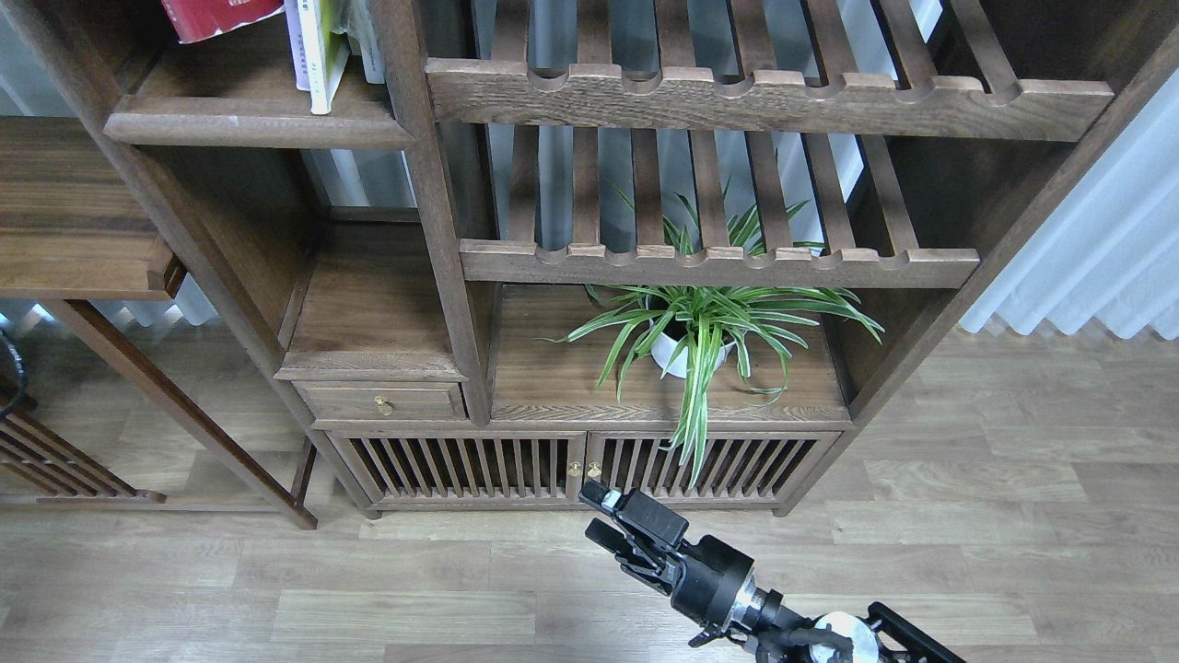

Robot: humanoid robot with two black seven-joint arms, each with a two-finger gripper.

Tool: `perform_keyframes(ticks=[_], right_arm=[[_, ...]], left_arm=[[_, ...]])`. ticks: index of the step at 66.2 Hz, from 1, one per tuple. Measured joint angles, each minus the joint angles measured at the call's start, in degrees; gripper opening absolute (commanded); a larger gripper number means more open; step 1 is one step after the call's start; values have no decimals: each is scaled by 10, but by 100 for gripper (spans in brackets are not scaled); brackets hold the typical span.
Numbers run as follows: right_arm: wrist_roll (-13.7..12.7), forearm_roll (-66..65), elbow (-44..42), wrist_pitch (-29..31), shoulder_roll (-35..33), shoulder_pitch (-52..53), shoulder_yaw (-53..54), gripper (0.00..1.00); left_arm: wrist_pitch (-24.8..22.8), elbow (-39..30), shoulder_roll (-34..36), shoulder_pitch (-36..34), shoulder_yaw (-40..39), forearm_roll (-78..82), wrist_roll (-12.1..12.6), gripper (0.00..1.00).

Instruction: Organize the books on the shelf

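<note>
- The right gripper (603,516) hangs low over the wooden floor (967,534), in front of the bookcase's slatted cabinet doors (571,468); its jaws stand wide open with nothing between them.
- The left gripper lies outside the head view, so its jaws cannot be judged.
- The shelf (249,124), the bench for the books, is a solid dark-brown plank with a rounded front edge, at the top left of the bookcase.
- The dark red book (219,16) is above the bench's middle, tilted, its lower edge lifted off the wood; its top is cut off by the view's upper edge, and what holds it is not visible.
- The lime-yellow and white book (322,55) stands upright near the bench's right edge, its bottom corner reaching the front edge.
- A pale book (295,46) stands touching its left side, mostly hidden.
- A potted spider plant (705,327) sits on a lower shelf under the slatted racks (718,97).
</note>
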Motion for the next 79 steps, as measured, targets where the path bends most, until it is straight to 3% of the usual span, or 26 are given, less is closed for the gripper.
perform_keyframes(ticks=[14,30,47,58,59,60,69,79], right_arm=[[4,0,4,0,3,-6,-4,99],[13,0,16,0,8,-9,-2,99],[17,2,18,0,8,-12,1,99],[18,3,19,0,8,-16,2,99],[18,3,20,0,8,-16,2,99],[18,4,20,0,8,-17,2,99],[20,5,20,0,7,-18,3,99],[27,6,21,0,7,-20,3,99]], left_arm=[[0,42,-42,-35,2,27,-7,4],[0,128,-68,-90,14,100,-91,3],[0,178,-100,-93,29,109,-136,3],[0,205,-140,-89,33,107,-237,3],[0,206,-146,-87,43,106,-271,3],[0,206,-147,-86,46,106,-279,3],[0,206,-154,-85,73,106,-329,3],[0,206,-157,-78,82,105,-345,4]])
